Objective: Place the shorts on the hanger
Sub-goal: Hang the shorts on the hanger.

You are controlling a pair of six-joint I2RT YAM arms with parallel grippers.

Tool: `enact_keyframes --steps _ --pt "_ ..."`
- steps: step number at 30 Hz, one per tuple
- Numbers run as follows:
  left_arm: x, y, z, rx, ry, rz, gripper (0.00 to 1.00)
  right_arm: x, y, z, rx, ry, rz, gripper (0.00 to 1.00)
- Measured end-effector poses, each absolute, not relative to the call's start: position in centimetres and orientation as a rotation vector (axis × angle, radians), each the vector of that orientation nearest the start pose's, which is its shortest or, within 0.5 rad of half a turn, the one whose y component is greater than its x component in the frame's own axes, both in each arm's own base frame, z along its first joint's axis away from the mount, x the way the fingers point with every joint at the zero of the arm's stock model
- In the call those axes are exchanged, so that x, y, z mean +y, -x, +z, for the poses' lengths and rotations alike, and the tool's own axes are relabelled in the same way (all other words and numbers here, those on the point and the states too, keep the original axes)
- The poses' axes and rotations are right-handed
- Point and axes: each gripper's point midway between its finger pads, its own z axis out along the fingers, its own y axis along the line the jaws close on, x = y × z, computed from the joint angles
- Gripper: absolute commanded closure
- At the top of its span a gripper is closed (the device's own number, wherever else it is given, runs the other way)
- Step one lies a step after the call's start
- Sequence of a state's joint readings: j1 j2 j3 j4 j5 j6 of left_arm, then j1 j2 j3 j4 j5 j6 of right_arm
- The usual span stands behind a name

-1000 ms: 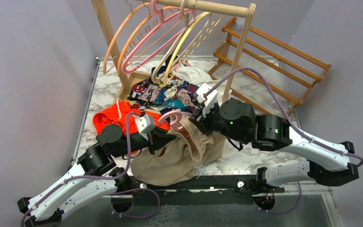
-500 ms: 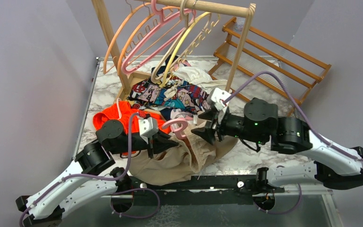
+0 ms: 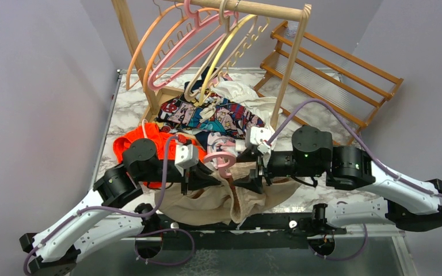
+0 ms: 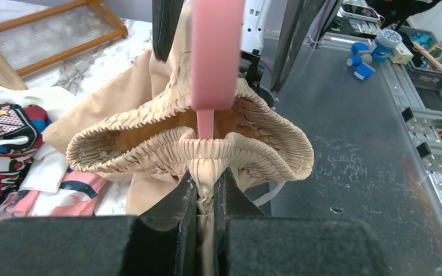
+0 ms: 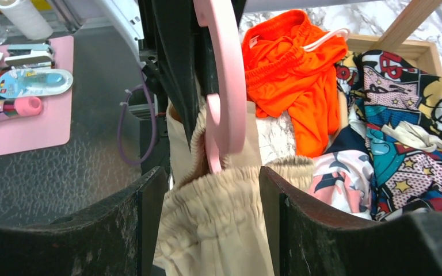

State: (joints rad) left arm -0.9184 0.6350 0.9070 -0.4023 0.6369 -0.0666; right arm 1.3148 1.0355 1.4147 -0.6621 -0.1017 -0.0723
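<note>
— Where were the shorts?
— At the near edge of the table (image 3: 118,123); the shorts (image 3: 204,202) lay heaped between the two grippers, loose cloth spilling toward the arm bases, waistband lifted and gaping.

— What had the left gripper got?
— The left gripper (image 4: 206,179) was pinched hard on a bunched fold of the waistband; its fingers (image 4: 172,210) nearly met, with only cloth between them.

— And the right one?
— The right gripper (image 5: 212,175) stood spread wide; another stretch of waistband sat in the gap between its fingers (image 5: 299,221), but they were not squeezed onto it.

— The hanger?
— The hanger (image 3: 221,156) stood upright between the grippers, hook on top; in the left wrist view its lower part ran down into the waistband opening; what kept it up I couldn't tell.

— Farther back?
— An orange garment (image 3: 141,144) lay just behind the left arm; beyond it a comic cloth (image 3: 218,118) was piled mid-table; past that a wooden rack (image 3: 265,8) carried spare hangers (image 3: 149,77) in orange, pink and yellow; a slatted shelf (image 3: 328,63) leaned at the far right.
</note>
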Motion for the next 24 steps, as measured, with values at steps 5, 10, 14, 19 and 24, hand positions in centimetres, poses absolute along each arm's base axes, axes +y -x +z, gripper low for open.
enact_keyframes --steps 5,10,14,19,24 --pt "-25.6 -5.5 32.4 1.414 -1.234 -1.278 1.00 32.6 -6.4 36.8 1.464 1.344 0.957 0.37" --pt "-25.7 -5.4 32.1 1.429 -1.258 -1.284 1.00 33.3 -6.2 36.6 1.452 1.347 0.984 0.47" --pt "-25.8 -5.4 31.9 1.428 -1.270 -1.281 1.00 33.9 -6.1 37.3 1.428 1.323 1.018 0.54" --pt "-26.0 -5.5 31.8 1.441 -1.286 -1.283 1.00 34.5 -6.2 37.4 1.415 1.309 1.036 0.76" --pt "-26.0 -5.3 32.0 1.430 -1.303 -1.283 0.67 35.0 -6.3 37.4 1.412 1.305 1.039 0.99"
